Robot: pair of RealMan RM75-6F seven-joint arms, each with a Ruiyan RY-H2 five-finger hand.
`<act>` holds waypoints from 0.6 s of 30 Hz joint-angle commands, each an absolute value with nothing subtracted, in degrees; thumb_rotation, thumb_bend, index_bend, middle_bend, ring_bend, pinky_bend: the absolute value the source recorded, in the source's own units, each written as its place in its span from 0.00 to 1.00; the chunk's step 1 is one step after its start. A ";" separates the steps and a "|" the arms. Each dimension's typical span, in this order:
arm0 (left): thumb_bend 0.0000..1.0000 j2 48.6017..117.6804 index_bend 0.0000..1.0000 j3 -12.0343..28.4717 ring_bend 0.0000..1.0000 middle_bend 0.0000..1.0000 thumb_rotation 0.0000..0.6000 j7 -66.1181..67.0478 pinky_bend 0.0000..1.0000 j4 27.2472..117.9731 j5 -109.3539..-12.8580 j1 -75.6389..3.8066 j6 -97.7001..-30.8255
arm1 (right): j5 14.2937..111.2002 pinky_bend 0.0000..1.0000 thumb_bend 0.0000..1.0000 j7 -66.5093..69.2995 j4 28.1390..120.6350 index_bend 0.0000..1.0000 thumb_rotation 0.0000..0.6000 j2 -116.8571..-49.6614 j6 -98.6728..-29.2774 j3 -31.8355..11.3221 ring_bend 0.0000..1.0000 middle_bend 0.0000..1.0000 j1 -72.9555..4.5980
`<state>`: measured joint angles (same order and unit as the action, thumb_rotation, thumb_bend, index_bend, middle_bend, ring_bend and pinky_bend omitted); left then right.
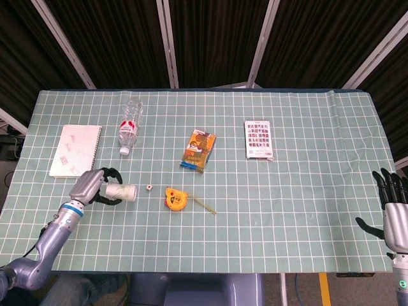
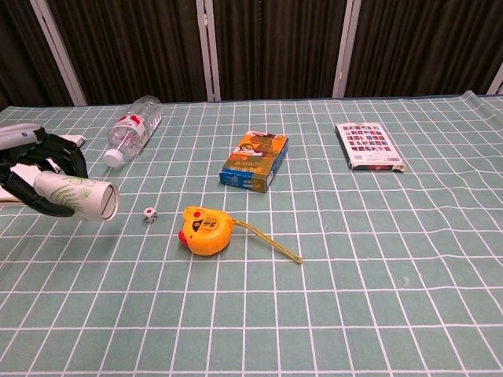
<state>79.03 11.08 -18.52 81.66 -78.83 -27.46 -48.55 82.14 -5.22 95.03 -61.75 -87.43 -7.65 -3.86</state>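
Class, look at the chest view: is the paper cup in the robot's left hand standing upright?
No, the left hand holds the paper cup tipped on its side, its open mouth facing the dice.

It looked like a robot test lab. A green gridded cloth point(image 1: 299, 191) covered the table, and black curtains point(image 1: 210, 38) on metal rails hung at twelve o'clock.

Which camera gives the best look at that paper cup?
The chest view: the paper cup is large there, its open mouth and leaf print plain in the left hand. The head view shows it small, from above.
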 commanded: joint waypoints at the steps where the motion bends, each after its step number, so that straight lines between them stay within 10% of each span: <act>1: 0.00 81.22 0.49 8.28 0.31 0.38 1.00 -30.67 0.39 74.88 -84.52 -29.41 -44.08 | 81.75 0.00 0.00 -5.24 94.81 0.00 1.00 -61.88 -87.18 -7.75 0.00 0.00 -3.97; 5: 0.00 83.58 0.44 6.51 0.26 0.32 1.00 -33.13 0.35 70.92 -86.41 -30.76 -43.77 | 81.53 0.00 0.00 -5.09 94.64 0.00 1.00 -61.89 -87.20 -7.88 0.00 0.00 -3.99; 10: 0.00 84.05 0.00 4.83 0.00 0.00 1.00 -34.50 0.00 69.45 -88.21 -31.81 -44.58 | 81.48 0.00 0.00 -4.93 94.58 0.00 1.00 -61.80 -87.71 -8.03 0.00 0.00 -3.79; 18: 0.00 80.73 0.00 4.59 0.00 0.00 1.00 -6.19 0.00 77.37 -90.86 -29.26 -55.47 | 81.37 0.00 0.00 -4.48 94.57 0.00 1.00 -61.61 -87.59 -8.05 0.00 0.00 -3.78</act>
